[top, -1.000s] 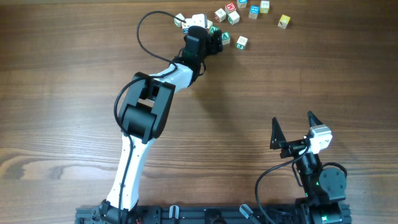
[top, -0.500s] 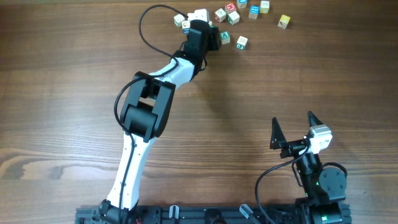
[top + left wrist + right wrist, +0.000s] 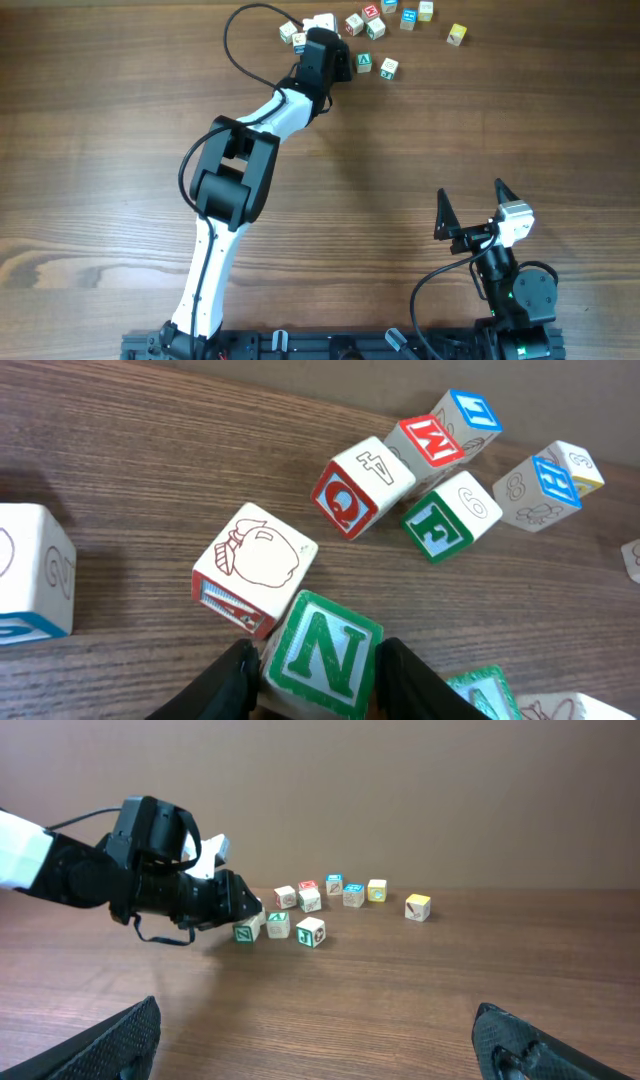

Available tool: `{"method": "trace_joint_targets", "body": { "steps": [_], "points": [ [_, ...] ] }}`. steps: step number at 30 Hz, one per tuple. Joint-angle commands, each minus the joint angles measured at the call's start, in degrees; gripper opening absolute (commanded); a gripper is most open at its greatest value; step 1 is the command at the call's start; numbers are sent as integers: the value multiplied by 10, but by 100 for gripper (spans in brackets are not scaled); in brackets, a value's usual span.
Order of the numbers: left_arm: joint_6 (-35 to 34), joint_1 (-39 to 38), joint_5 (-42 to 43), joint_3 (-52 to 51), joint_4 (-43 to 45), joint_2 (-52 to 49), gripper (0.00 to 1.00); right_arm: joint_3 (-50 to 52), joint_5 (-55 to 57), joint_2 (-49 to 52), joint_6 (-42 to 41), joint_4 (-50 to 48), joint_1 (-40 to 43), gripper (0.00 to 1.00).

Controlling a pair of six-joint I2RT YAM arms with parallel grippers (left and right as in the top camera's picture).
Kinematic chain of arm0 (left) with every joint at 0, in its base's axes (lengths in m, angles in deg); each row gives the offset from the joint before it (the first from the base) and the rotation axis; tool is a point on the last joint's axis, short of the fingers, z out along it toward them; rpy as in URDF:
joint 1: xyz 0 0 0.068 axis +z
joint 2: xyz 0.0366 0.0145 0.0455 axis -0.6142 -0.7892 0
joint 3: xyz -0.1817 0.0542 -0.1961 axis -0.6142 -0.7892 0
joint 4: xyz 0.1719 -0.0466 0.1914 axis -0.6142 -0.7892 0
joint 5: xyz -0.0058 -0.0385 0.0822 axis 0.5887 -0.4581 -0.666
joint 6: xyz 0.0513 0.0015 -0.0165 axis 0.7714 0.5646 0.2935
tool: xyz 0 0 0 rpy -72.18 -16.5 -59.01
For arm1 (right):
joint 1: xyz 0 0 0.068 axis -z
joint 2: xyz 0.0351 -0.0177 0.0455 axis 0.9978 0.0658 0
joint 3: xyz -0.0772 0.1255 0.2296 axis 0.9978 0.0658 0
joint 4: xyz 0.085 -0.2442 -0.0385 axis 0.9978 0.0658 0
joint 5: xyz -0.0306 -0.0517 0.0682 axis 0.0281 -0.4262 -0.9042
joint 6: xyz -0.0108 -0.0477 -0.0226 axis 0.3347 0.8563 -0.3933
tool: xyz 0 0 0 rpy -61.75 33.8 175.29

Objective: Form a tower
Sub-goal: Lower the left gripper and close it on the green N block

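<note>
Left claw (image 3: 320, 665) apparently snug around green N cube (image 3: 325, 643)

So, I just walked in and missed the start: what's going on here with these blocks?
The left gripper is at the scatter of letter cubes on the far side of the table. It grips the green N cube from both sides. Others, such as the red Q cube and green F cube, lie loose close by. No stack shows yet. The right gripper hangs open near the robot's base, holding nothing.
</note>
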Motion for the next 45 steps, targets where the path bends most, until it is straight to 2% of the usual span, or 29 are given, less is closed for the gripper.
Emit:
{"method": "trace_joint_targets", "body": {
  "steps": [1, 6, 11, 16, 21, 32, 45],
  "points": [
    [15, -1, -8, 4, -14, 47, 40, 1, -5, -2, 8, -2, 2, 100],
    [15, -1, -8, 4, -35, 66, 38, 1, -5, -2, 8, -2, 2, 100],
    [15, -1, -8, 4, -50, 80, 40, 1, -5, -2, 8, -2, 2, 99],
    [16, -1, -8, 4, -49, 77, 56, 1, -5, -2, 8, -2, 2, 100],
    [30, -2, -5, 4, -17, 54, 64, 1, -5, -2, 8, -2, 2, 100],
    [28, -2, -5, 4, 56, -11, 65, 1, -5, -2, 8, -2, 2, 100],
    [28, 1, -5, 6, 78, -41, 66, 1, -5, -2, 8, -2, 2, 100]
  ]
}}
